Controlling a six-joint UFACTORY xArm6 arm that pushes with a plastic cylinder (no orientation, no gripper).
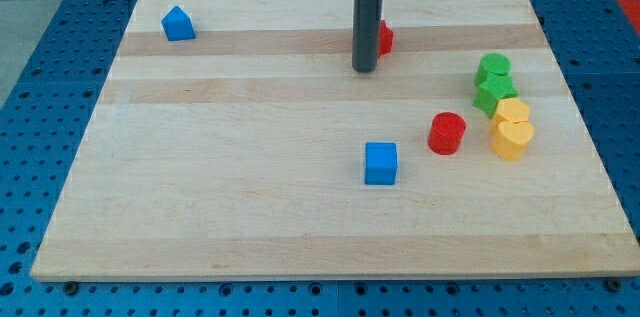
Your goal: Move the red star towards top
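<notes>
The red star (384,38) lies near the view's top, just right of centre, mostly hidden behind my rod. My tip (364,68) rests on the wooden board (250,207) just below and left of the star, touching or nearly touching it. Only the star's right edge shows.
A blue house-shaped block (178,24) sits at the top left. A blue cube (380,163) lies at centre. A red cylinder (447,133) is to its right. Two green blocks (493,82) and two yellow blocks (512,128) cluster at the right.
</notes>
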